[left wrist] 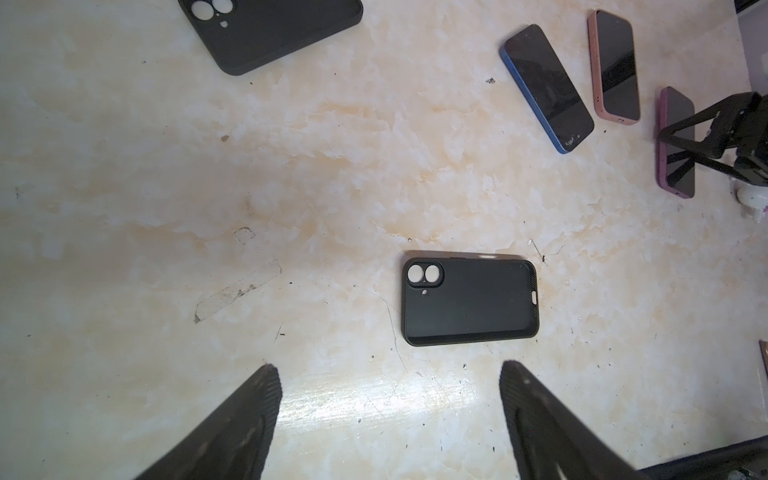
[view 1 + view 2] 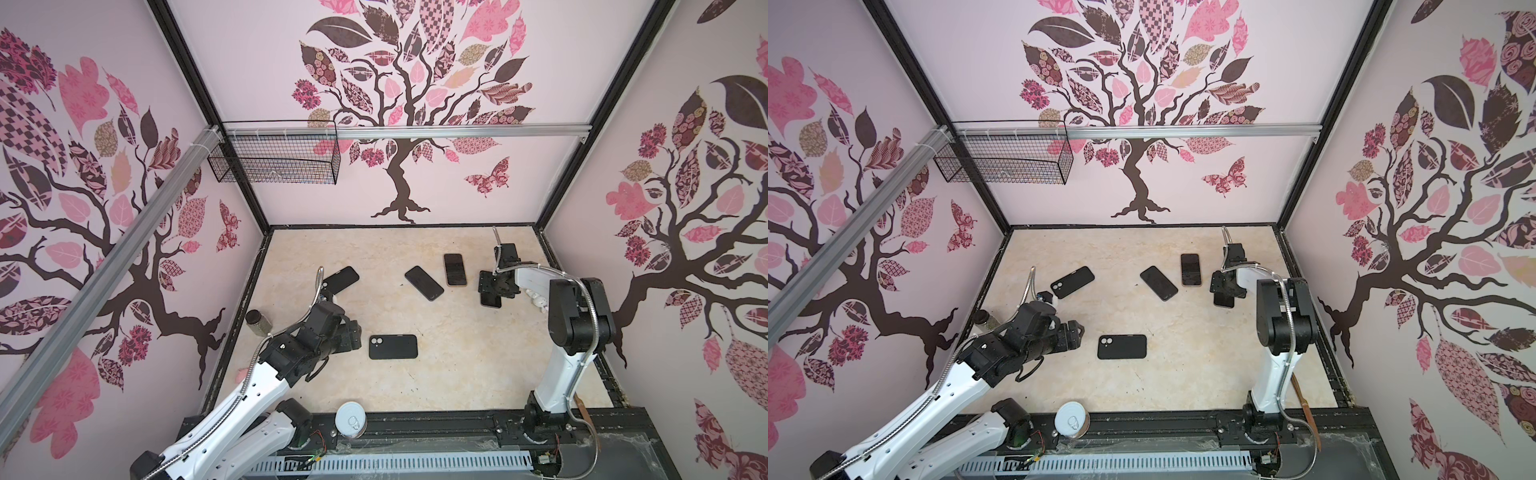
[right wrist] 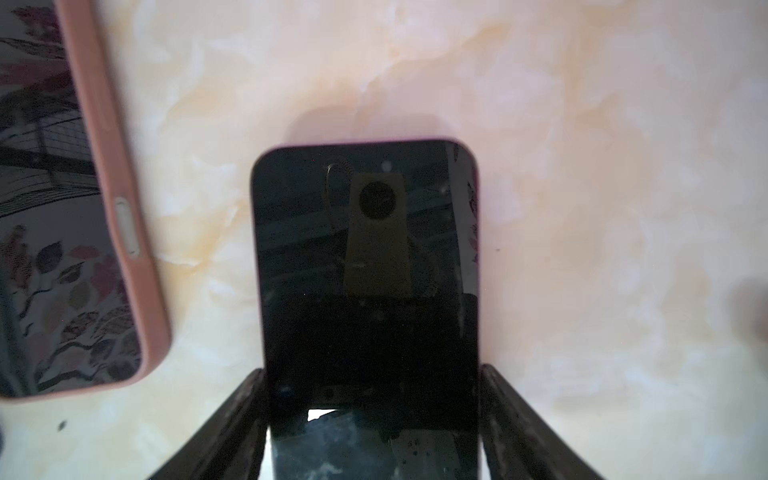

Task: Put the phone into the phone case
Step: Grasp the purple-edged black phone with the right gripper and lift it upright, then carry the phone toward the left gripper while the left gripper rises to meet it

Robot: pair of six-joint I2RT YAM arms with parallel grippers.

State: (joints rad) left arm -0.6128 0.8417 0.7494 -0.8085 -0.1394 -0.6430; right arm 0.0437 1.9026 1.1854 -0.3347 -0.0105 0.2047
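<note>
right gripper clasps the purple phone by its long edges; the phone lies on the table, right side. left gripper hangs spread wide and empty, near the case mid-table.

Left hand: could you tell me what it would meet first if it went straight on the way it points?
Probably the near black phone case, lying just ahead of the left hand; height unclear.
</note>
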